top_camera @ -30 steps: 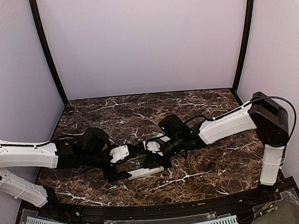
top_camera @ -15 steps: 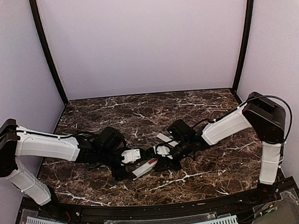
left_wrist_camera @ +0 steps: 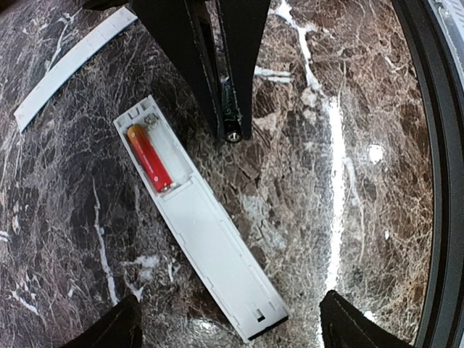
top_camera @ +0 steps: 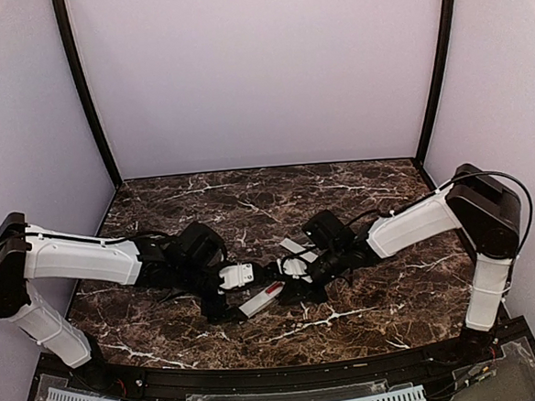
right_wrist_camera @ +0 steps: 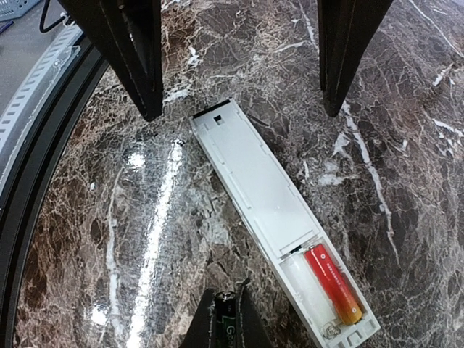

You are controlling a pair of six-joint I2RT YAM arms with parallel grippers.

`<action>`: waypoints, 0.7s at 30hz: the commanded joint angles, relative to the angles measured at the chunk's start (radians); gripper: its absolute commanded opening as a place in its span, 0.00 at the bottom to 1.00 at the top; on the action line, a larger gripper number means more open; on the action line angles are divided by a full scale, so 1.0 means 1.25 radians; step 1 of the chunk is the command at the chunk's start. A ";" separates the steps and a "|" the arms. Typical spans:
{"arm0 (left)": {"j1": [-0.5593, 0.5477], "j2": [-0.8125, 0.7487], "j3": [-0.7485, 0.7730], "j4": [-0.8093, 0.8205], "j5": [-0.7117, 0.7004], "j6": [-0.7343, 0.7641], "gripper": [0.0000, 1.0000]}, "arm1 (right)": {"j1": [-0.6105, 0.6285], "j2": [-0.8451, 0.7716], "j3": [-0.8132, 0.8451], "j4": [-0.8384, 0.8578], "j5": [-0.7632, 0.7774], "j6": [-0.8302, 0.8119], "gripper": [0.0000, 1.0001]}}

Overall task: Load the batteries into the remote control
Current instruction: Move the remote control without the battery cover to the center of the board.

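The white remote control (left_wrist_camera: 199, 225) lies flat on the marble, back side up, with its battery slot open. A red battery (left_wrist_camera: 150, 157) sits in one bay, and the bay beside it is empty (right_wrist_camera: 310, 290). My right gripper (right_wrist_camera: 225, 322) is shut on the dark green battery (left_wrist_camera: 230, 116), held just above the table beside the slot end. My left gripper (left_wrist_camera: 228, 330) is open, and its fingertips (right_wrist_camera: 141, 65) straddle the remote's dark end without touching it. From above, the remote (top_camera: 259, 302) lies between the left gripper (top_camera: 238, 299) and the right gripper (top_camera: 289, 279).
The thin white cover plate (left_wrist_camera: 69, 65) lies loose on the marble beyond the remote, also visible as the cover plate (top_camera: 296, 247) from above. The table's black raised rim (left_wrist_camera: 435, 181) runs close by on the near side.
Both grippers have moved right, and the left arm has reached further in. The right gripper no longer covers the remote, so the red battery in the slot now shows.
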 commanded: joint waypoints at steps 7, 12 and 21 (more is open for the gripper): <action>-0.016 -0.016 -0.022 0.103 0.059 -0.067 0.85 | -0.029 -0.113 -0.031 0.073 -0.013 0.084 0.00; -0.015 -0.114 -0.090 0.247 0.076 -0.082 0.86 | -0.041 -0.140 -0.058 0.078 0.012 0.096 0.00; -0.016 -0.001 -0.011 0.054 0.006 -0.032 0.86 | -0.092 -0.208 -0.091 0.072 0.044 0.129 0.00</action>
